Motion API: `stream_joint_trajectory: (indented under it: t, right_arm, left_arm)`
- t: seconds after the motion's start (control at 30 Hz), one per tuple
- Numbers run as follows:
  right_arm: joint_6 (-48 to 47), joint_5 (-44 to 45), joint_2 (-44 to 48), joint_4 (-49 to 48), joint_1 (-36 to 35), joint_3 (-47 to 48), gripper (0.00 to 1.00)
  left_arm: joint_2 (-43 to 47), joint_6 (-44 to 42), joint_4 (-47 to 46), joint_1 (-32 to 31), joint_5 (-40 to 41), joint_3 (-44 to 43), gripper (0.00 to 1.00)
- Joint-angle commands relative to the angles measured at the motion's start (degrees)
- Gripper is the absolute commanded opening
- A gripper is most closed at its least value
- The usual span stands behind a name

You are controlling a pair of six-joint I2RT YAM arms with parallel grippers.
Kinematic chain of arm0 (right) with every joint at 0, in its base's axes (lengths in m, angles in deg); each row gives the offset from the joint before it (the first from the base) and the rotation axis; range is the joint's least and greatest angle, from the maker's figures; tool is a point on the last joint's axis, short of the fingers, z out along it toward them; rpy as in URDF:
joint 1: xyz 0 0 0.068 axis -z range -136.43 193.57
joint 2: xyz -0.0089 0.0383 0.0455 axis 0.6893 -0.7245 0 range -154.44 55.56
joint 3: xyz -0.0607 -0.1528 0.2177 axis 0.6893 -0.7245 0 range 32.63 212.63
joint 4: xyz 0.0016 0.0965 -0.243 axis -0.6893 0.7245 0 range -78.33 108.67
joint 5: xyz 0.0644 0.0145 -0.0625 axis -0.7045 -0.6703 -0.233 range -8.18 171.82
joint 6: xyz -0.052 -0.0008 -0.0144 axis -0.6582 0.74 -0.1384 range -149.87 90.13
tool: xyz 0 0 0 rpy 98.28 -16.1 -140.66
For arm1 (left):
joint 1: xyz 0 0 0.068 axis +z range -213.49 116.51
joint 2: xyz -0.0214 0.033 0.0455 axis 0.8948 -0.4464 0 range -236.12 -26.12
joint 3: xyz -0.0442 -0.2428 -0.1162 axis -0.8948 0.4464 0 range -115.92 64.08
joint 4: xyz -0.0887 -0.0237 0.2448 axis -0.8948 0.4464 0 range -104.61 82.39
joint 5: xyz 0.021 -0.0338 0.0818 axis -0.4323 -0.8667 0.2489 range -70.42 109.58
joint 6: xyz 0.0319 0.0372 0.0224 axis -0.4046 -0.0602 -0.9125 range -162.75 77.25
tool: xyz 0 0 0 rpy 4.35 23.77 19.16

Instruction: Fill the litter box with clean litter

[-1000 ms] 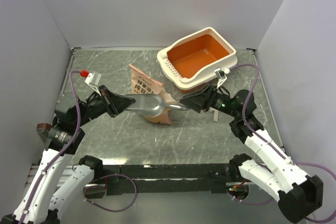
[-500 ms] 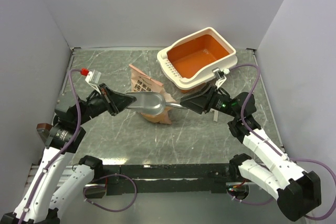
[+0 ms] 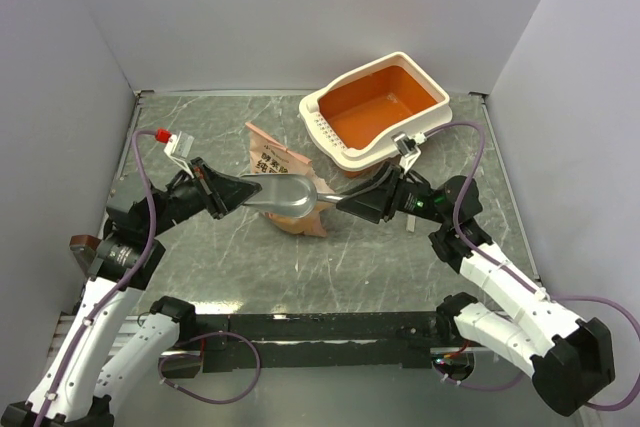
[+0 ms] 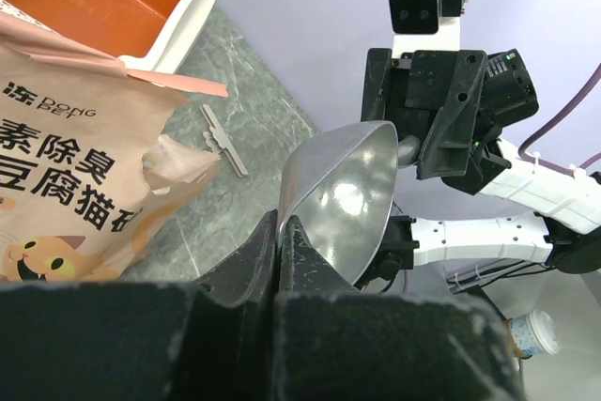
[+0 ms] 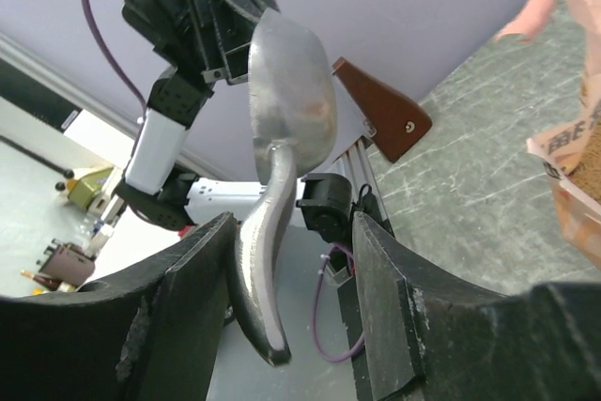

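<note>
scoop (image 3: 285, 194) handover in hand, mid-frame in the overhead view, above the pink-orange printed bag (image 3: 275, 162) that lies flat on the grey marbled surface (image 3: 230, 267).

left fingers (image 3: 240, 190) pinched fully together on the rim of the scoop's bowl, holding it up off the surface, handle pointing toward the right side of the frame.

right fingers (image 3: 346, 204) parted to either side of the handle. in the right wrist view the handle hangs in the gap between them, close against one finger with daylight on the other side. not gripping as far as i can tell.

litter box (image 3: 345, 157) sits in the upper right of the overhead frame, tilted at an angle, slotted end toward the bag. orange floor bare, no granules in it. clean litter shows brown in the bag's torn opening, at the right edge of the right wrist view.

judgement: this is an early step, passing the tool from one arm to the other, and filling has not begun.

next move calls for the right fingers to clamp squarely on the handle before the left lets go of the bowl. a release too soon would drop the scoop onto the bag. after that, scoop into the bag mouth, then carry to the box.
</note>
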Motion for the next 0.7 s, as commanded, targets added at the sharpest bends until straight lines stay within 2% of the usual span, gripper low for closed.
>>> stream_joint_trajectory:
  t: [0.0,0.3,0.67]
  right_arm:
    - [-2.12,0.61,0.45,-2.39,-1.12,3.95,0.59]
    - [-2.74,0.79,-0.70,-2.03,-2.88,5.97,0.49]
    - [-4.32,1.49,-1.40,0.07,-4.55,6.76,0.43]
  left_arm:
    - [0.10,1.46,-4.90,-0.02,-1.63,-0.20,0.01]
    - [0.01,1.46,-4.99,-0.02,-1.55,0.24,0.01]
    - [-0.16,0.75,-4.20,-0.02,-1.28,-0.47,0.01]
